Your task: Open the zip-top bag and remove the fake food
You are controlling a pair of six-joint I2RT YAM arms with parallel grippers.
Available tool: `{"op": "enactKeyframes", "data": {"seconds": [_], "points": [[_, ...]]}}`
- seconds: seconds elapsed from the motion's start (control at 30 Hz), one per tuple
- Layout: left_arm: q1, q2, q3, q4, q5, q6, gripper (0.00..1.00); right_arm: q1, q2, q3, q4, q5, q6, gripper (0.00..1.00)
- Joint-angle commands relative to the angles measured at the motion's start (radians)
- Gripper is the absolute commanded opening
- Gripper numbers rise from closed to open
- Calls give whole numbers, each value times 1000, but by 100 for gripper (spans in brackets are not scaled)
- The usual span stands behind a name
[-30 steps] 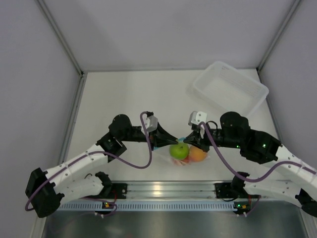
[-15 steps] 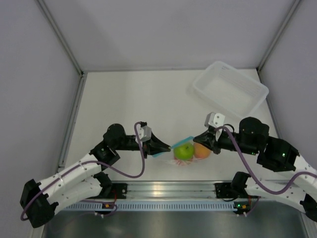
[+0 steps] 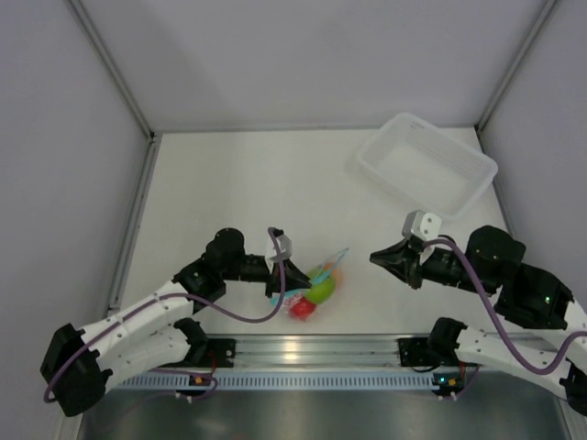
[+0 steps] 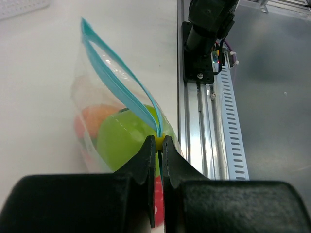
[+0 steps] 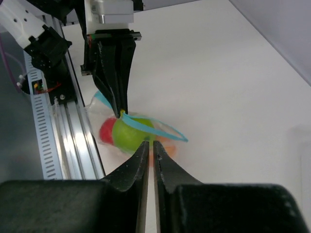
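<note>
The zip-top bag (image 3: pixel 323 271) lies near the table's front edge, and its teal zip strip (image 4: pixel 116 80) gapes open in a loop. Inside it sits the fake food: a green fruit (image 4: pixel 124 138), a red one (image 3: pixel 301 308) and an orange one (image 4: pixel 97 115). My left gripper (image 3: pixel 284 278) is shut on the yellow slider partway along the zip strip (image 4: pixel 158 141). My right gripper (image 3: pixel 374 258) is shut on nothing, a short way right of the bag. In the right wrist view the bag (image 5: pixel 141 128) lies just beyond the right gripper (image 5: pixel 150 143).
A translucent white bin (image 3: pixel 459 197) stands at the back right. The metal rail (image 3: pixel 303 353) with both arm bases runs along the near edge, close in front of the bag. Grey walls close in the table on three sides.
The right gripper has come off the bag and drawn back to the right. The bag's mouth now stands open, and the bag has swung left and nearer the rail, held only by the left gripper.
</note>
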Motion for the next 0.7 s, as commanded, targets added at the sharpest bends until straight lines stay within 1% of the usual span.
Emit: {"op": "enactKeyframes", "data": {"seconds": [0.0,0.03,0.07,0.1,0.17,0.2,0.3,0.4,0.53,0.63,0.67], "points": [[5,11,57,26,43,34,0,10,46,-43,2,15,30,11],[5,16,63,26,54,41,0,10,54,-51,8,16,36,19],[5,19,78,16,63,46,0,10,58,-66,8,4,39,30],[5,30,87,3,86,52,0,8,69,-75,11,-11,38,50],[5,47,119,-35,117,74,0,10,71,-101,48,-5,44,59],[5,53,130,-47,150,81,0,8,74,-112,60,-5,42,66],[5,67,165,-83,163,101,0,10,86,-141,125,-7,52,70],[5,77,184,-93,166,114,0,10,121,-129,117,64,67,71],[5,93,225,-135,200,140,0,8,118,-121,94,-43,23,70],[5,94,254,-210,220,172,0,8,74,-134,131,-30,7,73],[5,96,259,-222,247,183,0,8,57,-150,146,-25,-3,74]]}}
